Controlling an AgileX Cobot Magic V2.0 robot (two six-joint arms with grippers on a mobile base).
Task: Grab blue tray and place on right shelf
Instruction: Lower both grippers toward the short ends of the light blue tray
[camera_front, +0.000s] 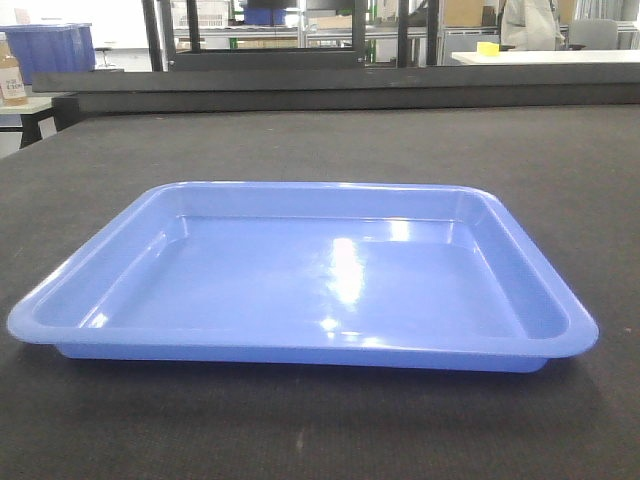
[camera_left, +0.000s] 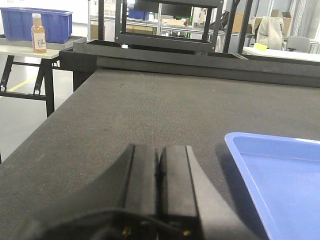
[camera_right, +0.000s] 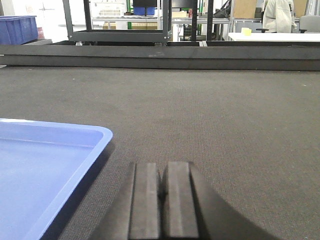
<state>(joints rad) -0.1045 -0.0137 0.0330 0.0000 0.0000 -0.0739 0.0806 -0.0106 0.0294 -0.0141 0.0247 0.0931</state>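
Far off at 10 o'clock from my left tool (camera_left: 160, 150), a dark blue bin (camera_left: 35, 24) sits behind a pale side table (camera_left: 65, 44), and a brown bottle (camera_left: 38, 33) with a white cap stands in front of it. At 12 o'clock a black rail (camera_left: 200, 60) runs along the far edge of the tabletop (camera_front: 320, 140), with a black frame (camera_left: 170, 40) standing behind it. At 1 o'clock from my right tool (camera_right: 161, 167) there is a white table (camera_right: 272, 36) carrying a small yellow block (camera_right: 245, 31). Behind that is a pale coat (camera_right: 277, 15); I cannot tell whether someone is wearing it.

My left tool's fingers are pressed together with only a thin seam between them, and they hold nothing. The tray (camera_front: 300, 280) lies flat on the tabletop between my two tools. Its near corner is at 2 o'clock from the left tool, close by but not touching. My right tool's fingers are likewise together with nothing in them. From the right tool, the tray's corner is at 10 o'clock, close by and also apart.

The tabletop is dark grey with a rough woven texture, and the glossy tray shows bright reflections of the lights. The room is a bright workshop with racks at the back and a pale floor (camera_left: 20, 120) to the left.
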